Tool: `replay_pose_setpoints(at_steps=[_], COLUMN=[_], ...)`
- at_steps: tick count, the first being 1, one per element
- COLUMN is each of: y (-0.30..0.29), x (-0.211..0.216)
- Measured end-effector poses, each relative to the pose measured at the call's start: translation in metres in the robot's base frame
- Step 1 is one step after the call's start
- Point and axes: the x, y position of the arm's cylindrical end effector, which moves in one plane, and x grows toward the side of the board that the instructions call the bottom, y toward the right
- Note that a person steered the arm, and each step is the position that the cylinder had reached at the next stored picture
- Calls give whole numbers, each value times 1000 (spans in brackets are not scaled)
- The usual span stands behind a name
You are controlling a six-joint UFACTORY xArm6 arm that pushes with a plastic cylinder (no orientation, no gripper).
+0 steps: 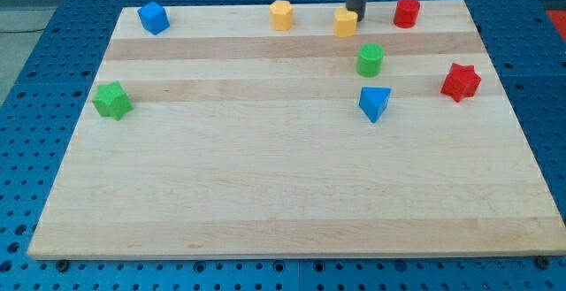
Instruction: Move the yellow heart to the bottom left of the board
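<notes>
While upright, my tip (357,13) touches the yellow block (346,22).

Bright, even light; sharp focus.

The rod's upper part is cut off by the view's top; my tip (357,13) shows.

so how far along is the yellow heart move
Nothing looks done yet: both yellow blocks sit along the view's top edge of the board, far from its bottom left corner. In hand: my tip is right against the yellow block at top centre-right, on its upper right. The yellow block at my tip is the heart; the other lies further left. The whole diagonal push remains.
</notes>
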Motion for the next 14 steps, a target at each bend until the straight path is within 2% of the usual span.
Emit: replay_pose_setpoints(at_steps=[2, 5, 6, 7, 10, 14], y=[-50, -41, -19, -22, -90, -106], x=[32, 112, 120, 134, 202, 303])
